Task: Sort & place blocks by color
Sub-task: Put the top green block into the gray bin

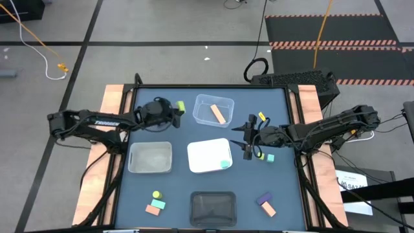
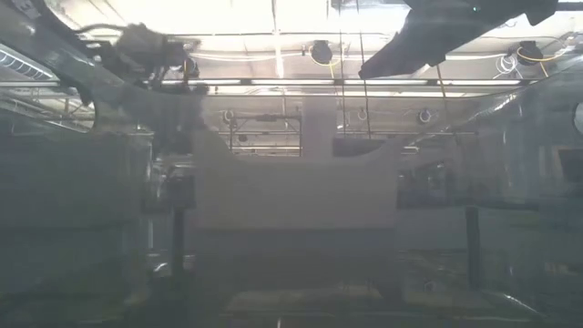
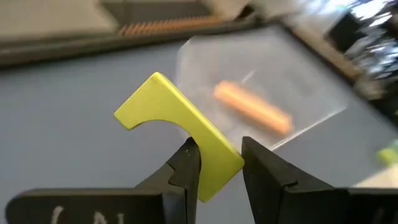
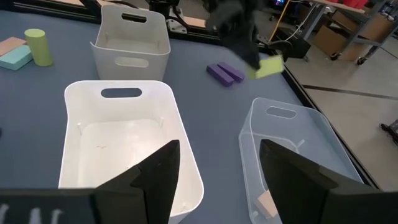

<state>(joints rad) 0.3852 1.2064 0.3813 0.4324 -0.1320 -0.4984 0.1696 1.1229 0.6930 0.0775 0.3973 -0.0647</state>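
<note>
The left pincer [image 3: 219, 163] grips a yellow-green block [image 3: 180, 134] above the bench [image 1: 174, 188], just beside the clear bin [image 1: 202, 103] holding an orange bar [image 1: 218, 114]. The right pincer [image 4: 217, 168], fingers partly open, hangs by the white bin [image 1: 200, 150].

We read white lettering, "TROSSEN", along the left arm [image 1: 97, 122] in the high view. A white sheet [image 1: 356, 188] lying off the table's right edge carries dark print, but we find it too small to make out.
</note>
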